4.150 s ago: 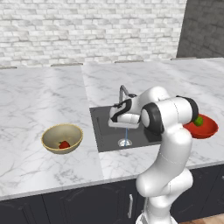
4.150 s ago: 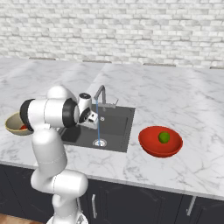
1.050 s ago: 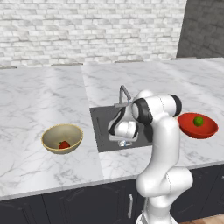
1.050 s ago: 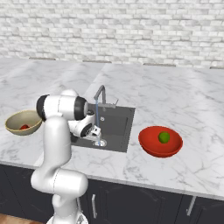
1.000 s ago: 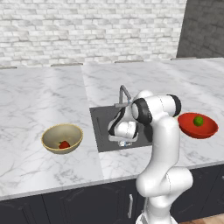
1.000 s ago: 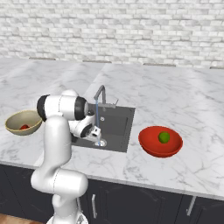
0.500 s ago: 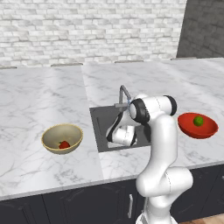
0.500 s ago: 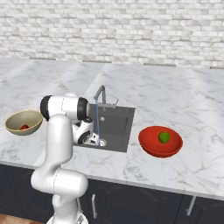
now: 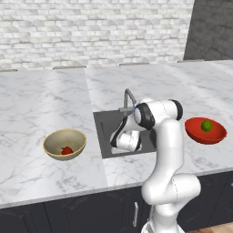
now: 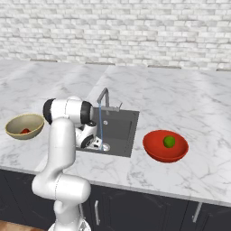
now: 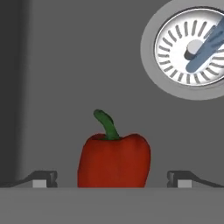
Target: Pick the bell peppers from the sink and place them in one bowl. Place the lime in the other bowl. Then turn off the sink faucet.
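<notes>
White arm bent down into sink point(image 9: 103, 125), open hand point(image 11: 111, 179) straddling bell pepper point(image 11: 114, 160).

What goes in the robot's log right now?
gripper: open, astride bell pepper in sink | one pepper in tan bowl | lime in red bowl | faucet running

A white brick wall point(image 9: 91, 27) runs behind the white marble table point(image 9: 41, 100); a dark grey panel point(image 9: 211, 29) stands at the wall's right end, dark cabinets point(image 10: 149, 210) below the table.
</notes>
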Tool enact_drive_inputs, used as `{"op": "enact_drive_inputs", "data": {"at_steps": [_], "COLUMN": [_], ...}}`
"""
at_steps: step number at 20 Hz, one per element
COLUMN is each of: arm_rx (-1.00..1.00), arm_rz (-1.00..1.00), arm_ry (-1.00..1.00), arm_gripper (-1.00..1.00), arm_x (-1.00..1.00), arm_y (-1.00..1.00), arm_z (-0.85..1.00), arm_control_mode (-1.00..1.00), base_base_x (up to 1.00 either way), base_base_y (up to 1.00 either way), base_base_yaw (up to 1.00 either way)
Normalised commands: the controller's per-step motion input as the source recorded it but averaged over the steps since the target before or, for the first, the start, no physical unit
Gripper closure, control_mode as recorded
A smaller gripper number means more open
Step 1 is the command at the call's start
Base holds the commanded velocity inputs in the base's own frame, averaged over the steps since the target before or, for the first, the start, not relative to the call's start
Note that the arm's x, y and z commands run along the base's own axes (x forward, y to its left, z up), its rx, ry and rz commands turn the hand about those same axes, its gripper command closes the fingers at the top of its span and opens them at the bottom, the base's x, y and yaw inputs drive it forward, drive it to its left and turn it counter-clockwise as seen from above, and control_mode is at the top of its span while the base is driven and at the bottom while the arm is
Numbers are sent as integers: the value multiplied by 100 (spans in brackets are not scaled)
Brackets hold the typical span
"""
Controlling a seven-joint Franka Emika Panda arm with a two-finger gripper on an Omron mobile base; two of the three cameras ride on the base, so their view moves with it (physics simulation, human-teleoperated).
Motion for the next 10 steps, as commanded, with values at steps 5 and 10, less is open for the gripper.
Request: {"op": "enact_drive_inputs", "data": {"at_steps": [5, 10], "arm_rx": [0, -1], "arm_rz": [0, 0], "arm_ry": [0, 0], "arm_gripper": [-100, 100], "arm_x": [0, 0], "arm_y": [3, 9], "arm_z": [-55, -80], "arm_control_mode": [-100, -100], "base_base_x": [0, 0], "base_base_y": [0, 0], "base_base_yaw": [0, 0]}}
